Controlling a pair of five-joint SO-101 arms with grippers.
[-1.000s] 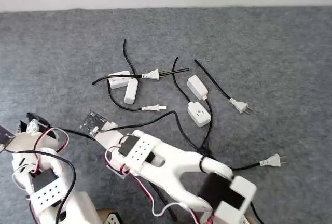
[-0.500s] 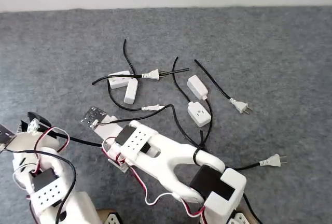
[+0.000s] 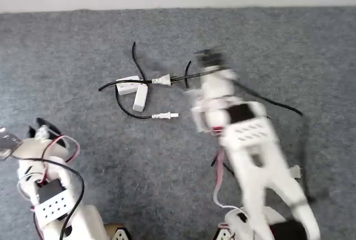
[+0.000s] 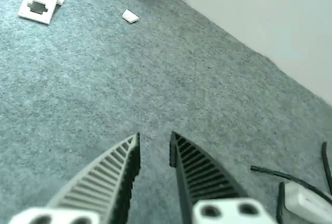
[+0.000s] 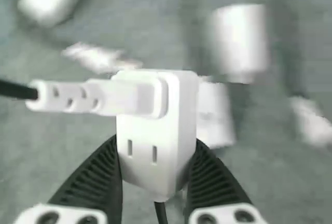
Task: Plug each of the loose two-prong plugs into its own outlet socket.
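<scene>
Grey carpeted tabletop (image 3: pixel 289 40). Right jaws pinch a white outlet socket (image 5: pixel 155 125), with a white plug (image 5: pixel 98 97) touching its free end. Left jaws hang slightly spread, empty. Trailing black cords (image 5: pixel 15 90) could drag and twist the socket loose.

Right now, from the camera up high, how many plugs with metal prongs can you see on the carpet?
2. One plug lies right of the white socket blocks; the second plug lies nearer the arms. An arm may hide more.
</scene>
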